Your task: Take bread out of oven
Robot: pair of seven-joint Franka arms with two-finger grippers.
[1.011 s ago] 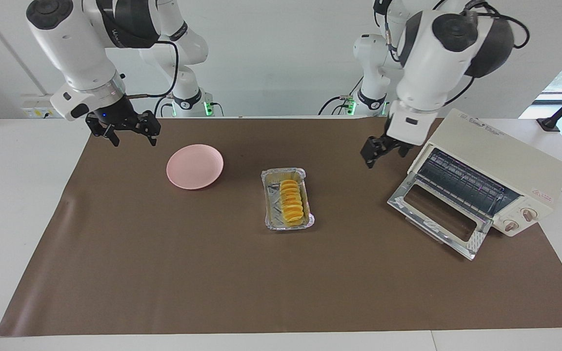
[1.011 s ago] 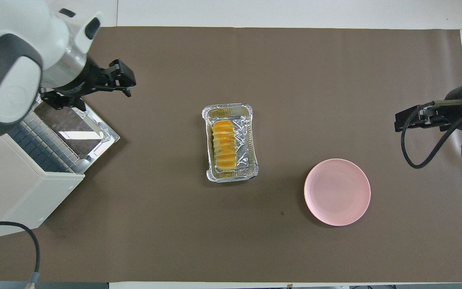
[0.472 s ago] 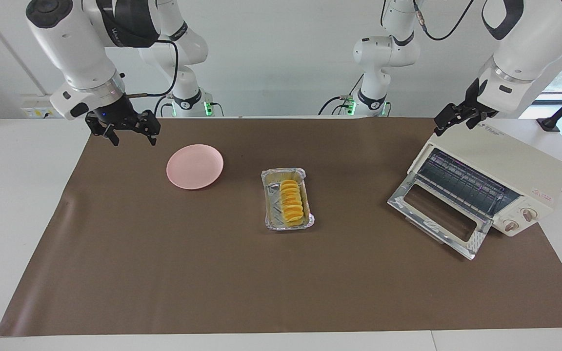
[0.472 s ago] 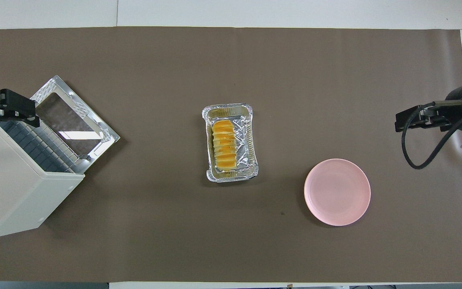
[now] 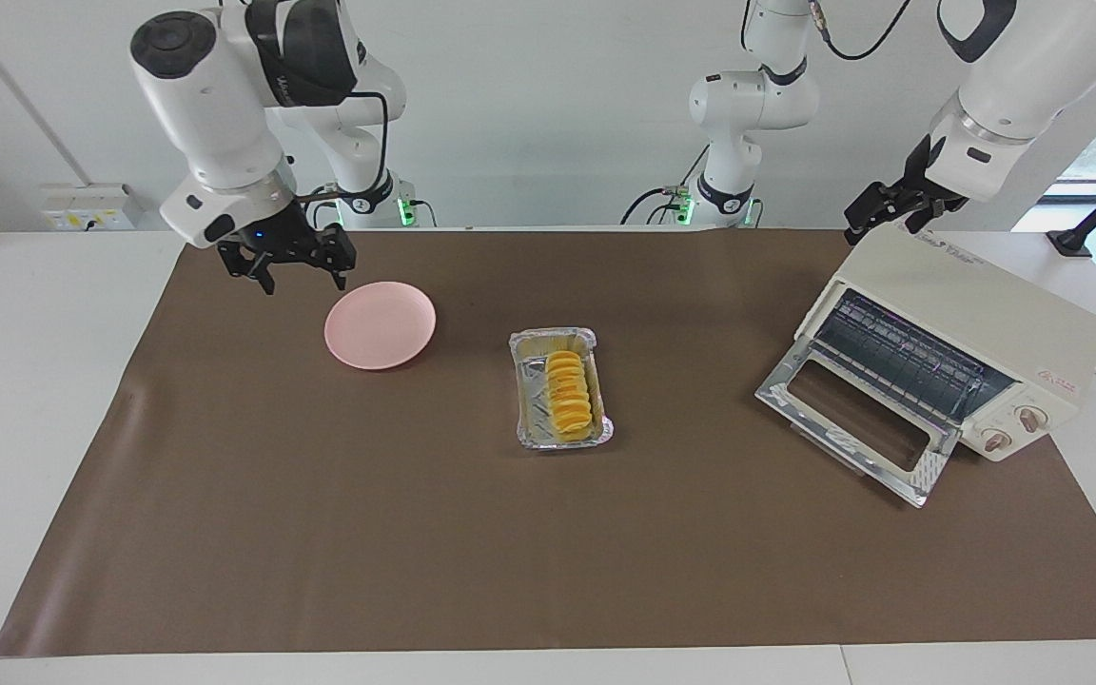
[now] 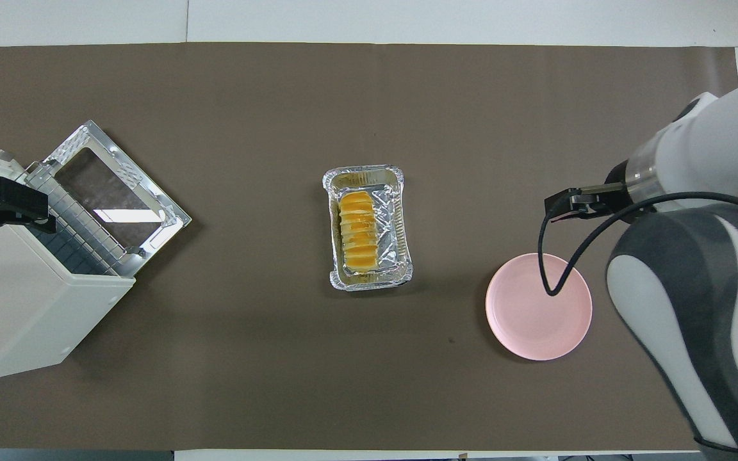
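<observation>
The bread (image 5: 570,398) is a ridged golden-yellow loaf lying in a silver foil tray (image 5: 553,336) at the middle of the brown mat, outside the oven; it also shows in the overhead view (image 6: 357,230). The cream-white oven (image 5: 976,323) stands at the left arm's end, its glass door (image 5: 852,419) folded down and its wire rack bare. My left gripper (image 5: 876,221) hangs open and empty over the oven's top corner nearest the robots (image 6: 5,221). My right gripper (image 5: 301,273) is open and empty, high above the mat beside the pink plate.
A pink plate (image 5: 380,324) lies empty on the mat between the foil tray and the right arm's end (image 6: 539,306). The oven's open door juts out over the mat toward the tray. A cable runs off the oven's end.
My left gripper rose from beside the oven door to over the oven's top and now holds there. My right gripper has moved in toward the pink plate. The bread and tray have not moved.
</observation>
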